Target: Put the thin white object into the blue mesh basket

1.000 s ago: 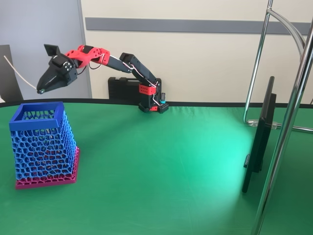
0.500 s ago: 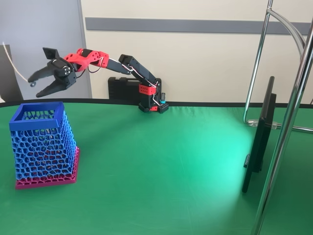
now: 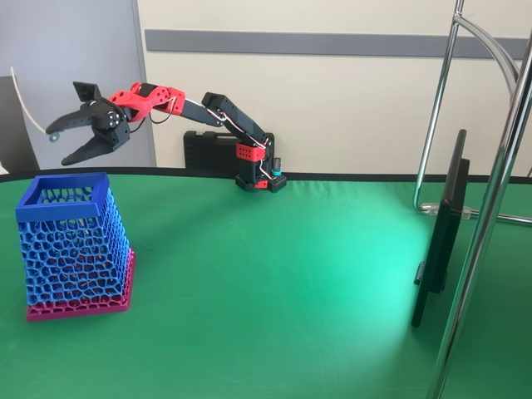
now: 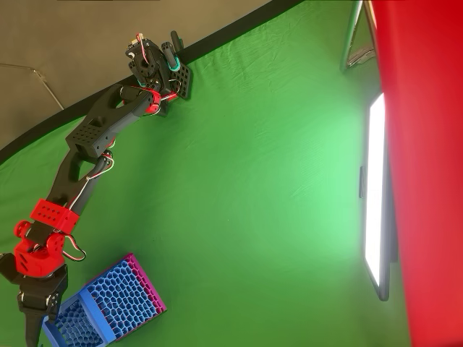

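No legible text, label, brand, number or sign appears in either view. The arm (image 3: 224, 112), the basket (image 3: 71, 241) and the black case (image 3: 212, 150) carry no readable markings

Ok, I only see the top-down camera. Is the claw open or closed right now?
Observer: Open. In the fixed view the gripper has its jaws spread wide apart.
Operator: And where's the white string thing?
Observer: The thin white object curves up and to the left from the upper fingertip. I cannot tell if it touches.
Operator: Is the claw down inside the basket?
Observer: No. It hangs above the rim of the blue mesh basket, with open space between them.
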Tool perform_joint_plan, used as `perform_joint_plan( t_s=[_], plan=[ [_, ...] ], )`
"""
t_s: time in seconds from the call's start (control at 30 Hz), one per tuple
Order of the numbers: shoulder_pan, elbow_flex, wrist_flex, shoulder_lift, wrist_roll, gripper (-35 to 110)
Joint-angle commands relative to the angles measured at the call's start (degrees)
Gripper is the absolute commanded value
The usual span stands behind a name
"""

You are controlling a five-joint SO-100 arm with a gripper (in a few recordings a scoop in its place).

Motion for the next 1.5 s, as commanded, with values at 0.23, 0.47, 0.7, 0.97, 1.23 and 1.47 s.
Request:
perform_joint_plan(
  t_s=[0.23,0.47,0.7,0.97,1.23,1.47],
  plan=[
    [-1.14,-0.44,-0.79,4.04,2.64,42],
    [-2.2,6.15,-0.97,8.7,2.72,43],
    [-5.1,28.21,-6.33,25.31,4.13,41],
    [-11.6,50.8,-7.91,44.38,6.24,38],
    [-18.72,70.93,-8.79,61.35,7.56,35],
    [-25.14,89.91,-9.23,78.13,7.03,28]
  ],
)
